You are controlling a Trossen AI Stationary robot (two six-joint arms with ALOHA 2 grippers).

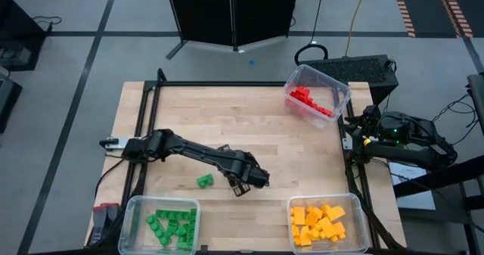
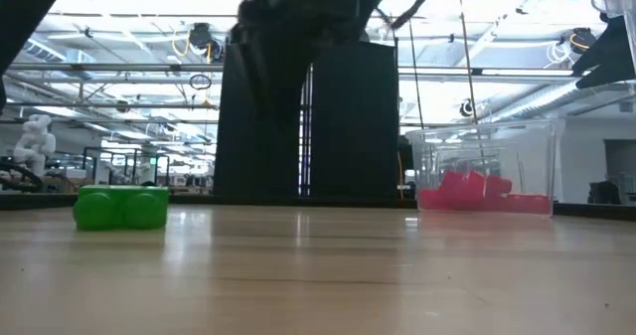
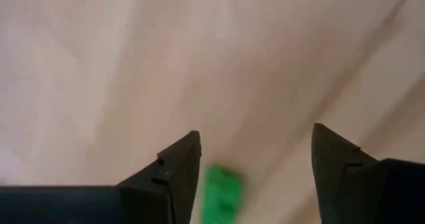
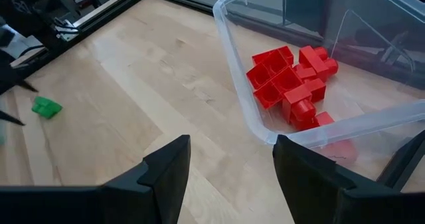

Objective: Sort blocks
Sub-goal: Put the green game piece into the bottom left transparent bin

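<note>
No readable text, label, brand, number or sign in any view. Nothing legible on tabletop [image 1: 249,126], bins, blocks or arms. Room fittings behind too blurred to read.

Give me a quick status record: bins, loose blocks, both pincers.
loose block: one green block on the table, outside the bins
green bin: holds green blocks
yellow bin: holds yellow-orange blocks
red bin: holds red blocks
left pincer: open, empty, over the table just right of the loose green block
right pincer: open, empty, at the table's right edge near the red bin
</note>
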